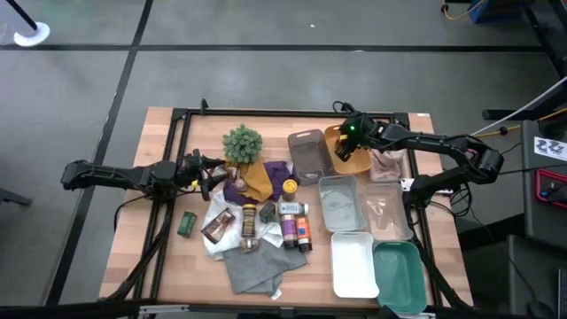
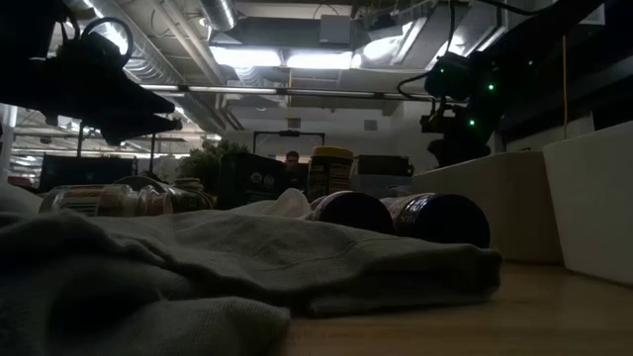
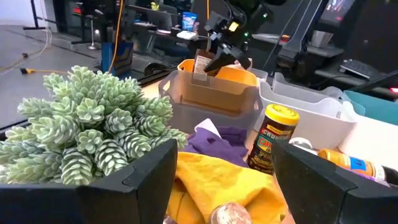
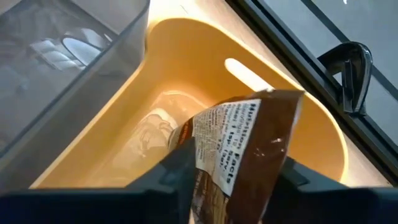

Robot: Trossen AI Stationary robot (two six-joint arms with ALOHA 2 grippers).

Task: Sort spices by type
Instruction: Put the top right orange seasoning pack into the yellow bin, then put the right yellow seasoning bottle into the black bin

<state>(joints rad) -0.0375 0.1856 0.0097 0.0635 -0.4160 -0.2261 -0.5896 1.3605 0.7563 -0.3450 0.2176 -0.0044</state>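
R gripper clamped on brown foil packet, above orange bin, inside its rim. L gripper fingers apart, beside plant.

Brown foil packet: "Nutrition Facts" panel, partly legible.
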